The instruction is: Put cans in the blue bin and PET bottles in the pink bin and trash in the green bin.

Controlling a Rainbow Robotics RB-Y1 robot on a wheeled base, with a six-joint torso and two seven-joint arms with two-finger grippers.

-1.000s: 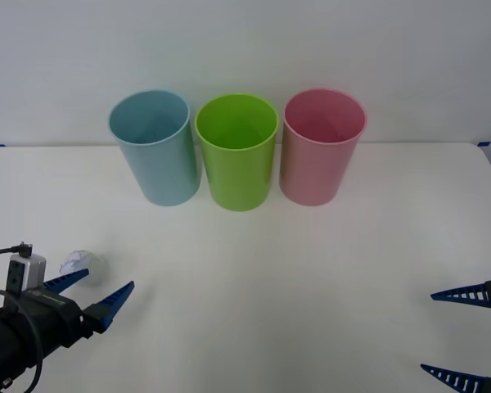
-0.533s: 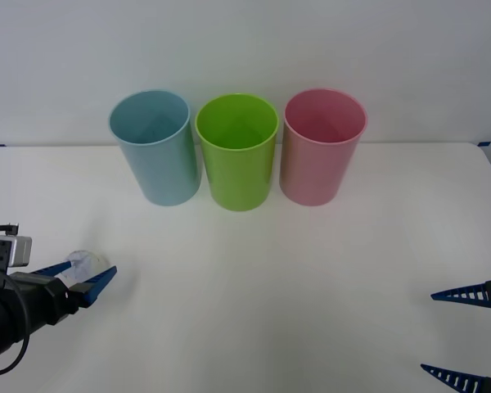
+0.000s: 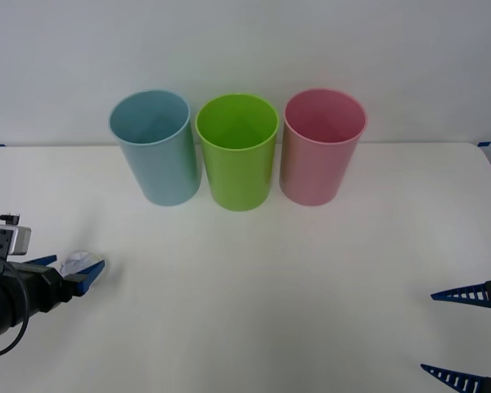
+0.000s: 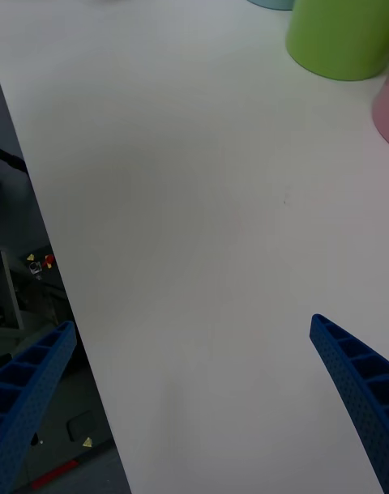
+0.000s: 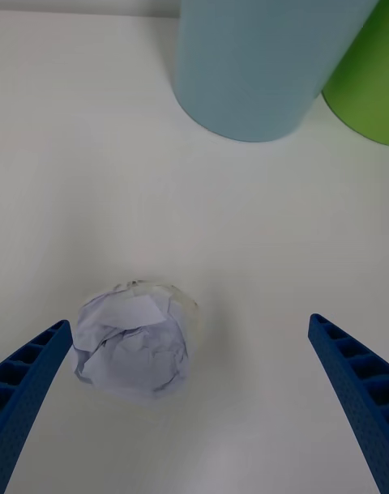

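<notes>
Reaching low at the table's (image 3: 254, 286) left edge, I am hovering above the trash (image 5: 134, 348) with my left gripper (image 3: 63, 274), fingers spread and not yet clamped, so nothing is sorted and the green bin (image 3: 237, 151) is waiting between the blue bin (image 3: 154, 146) and pink bin (image 3: 321, 146). My left wrist view is showing the paper nearer one finger; the front view is half hiding it, while my right gripper (image 3: 462, 336) is idling open at the near right.

The trash (image 5: 136, 348) lies on the white worktop (image 5: 243, 235) below the spread fingers (image 5: 28, 381) of the left gripper (image 5: 190, 397). Beyond stand the blue bin (image 5: 259, 48) and the green bin (image 5: 365, 81).
</notes>
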